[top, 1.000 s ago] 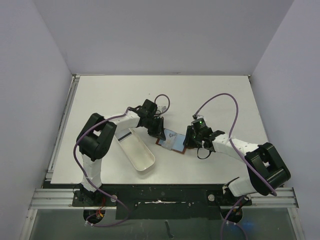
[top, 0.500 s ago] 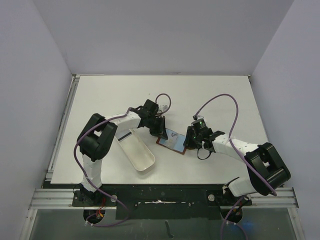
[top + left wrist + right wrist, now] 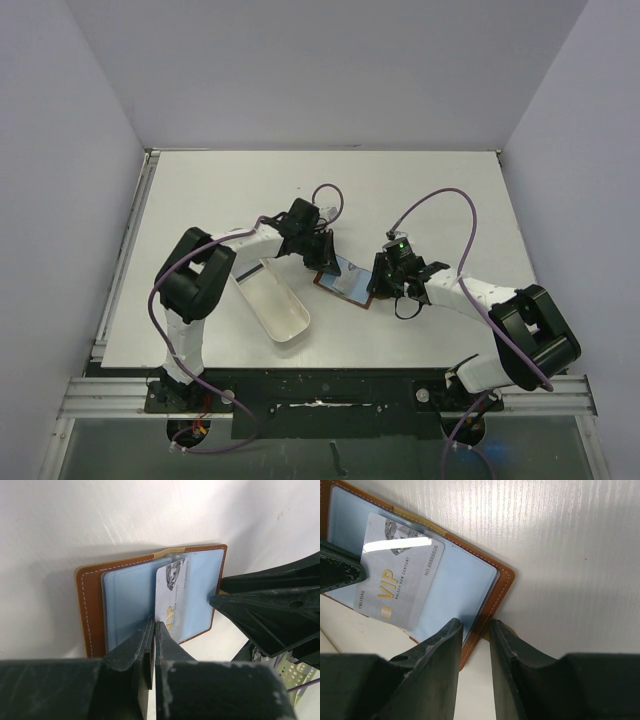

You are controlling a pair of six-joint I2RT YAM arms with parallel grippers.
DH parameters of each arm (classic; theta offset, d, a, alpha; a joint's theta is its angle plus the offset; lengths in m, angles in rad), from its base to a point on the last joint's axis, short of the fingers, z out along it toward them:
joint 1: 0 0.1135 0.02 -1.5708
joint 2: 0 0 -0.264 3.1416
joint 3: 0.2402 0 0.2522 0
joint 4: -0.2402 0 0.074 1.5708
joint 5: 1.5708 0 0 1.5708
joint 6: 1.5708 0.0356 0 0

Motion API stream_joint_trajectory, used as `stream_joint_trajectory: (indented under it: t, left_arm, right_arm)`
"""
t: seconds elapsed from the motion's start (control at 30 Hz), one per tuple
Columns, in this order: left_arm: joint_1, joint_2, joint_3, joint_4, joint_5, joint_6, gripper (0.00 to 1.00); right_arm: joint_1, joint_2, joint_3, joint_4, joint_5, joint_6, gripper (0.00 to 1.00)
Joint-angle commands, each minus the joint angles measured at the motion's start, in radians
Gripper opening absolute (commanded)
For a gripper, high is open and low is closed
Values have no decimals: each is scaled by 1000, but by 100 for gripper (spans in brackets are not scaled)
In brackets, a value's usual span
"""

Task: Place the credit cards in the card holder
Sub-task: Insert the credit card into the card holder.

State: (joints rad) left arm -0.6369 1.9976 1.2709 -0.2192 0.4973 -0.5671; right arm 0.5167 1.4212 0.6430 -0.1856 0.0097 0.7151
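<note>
At table centre, left tool [image 3: 154, 630] pinches silver card [image 3: 170, 597]; right tool [image 3: 475, 626] straddles card holder's edge.

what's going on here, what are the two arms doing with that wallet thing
The brown card holder lies open on the white table. The left gripper is shut on the edge of a silver VIP card, which lies partly in the pale blue pocket. The right gripper straddles the holder's opposite edge, apparently steadying it. A long white tray sits beside the left arm. No other card shows.

leather card holder [image 3: 90, 595], glossy plastic card [image 3: 395, 575]
</note>
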Motion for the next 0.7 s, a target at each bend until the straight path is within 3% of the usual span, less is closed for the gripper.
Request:
stream_joint_trajectory:
  t: [0.0,0.67]
  left_arm:
    - [-12,-23,-15,83,7,-30,0]
    - [-45,-3,-26,89,25,-20,0]
  right_arm:
    - [-3,10,-8,48,24,10,29]
    - [-3,22,2,69,30,21,29]
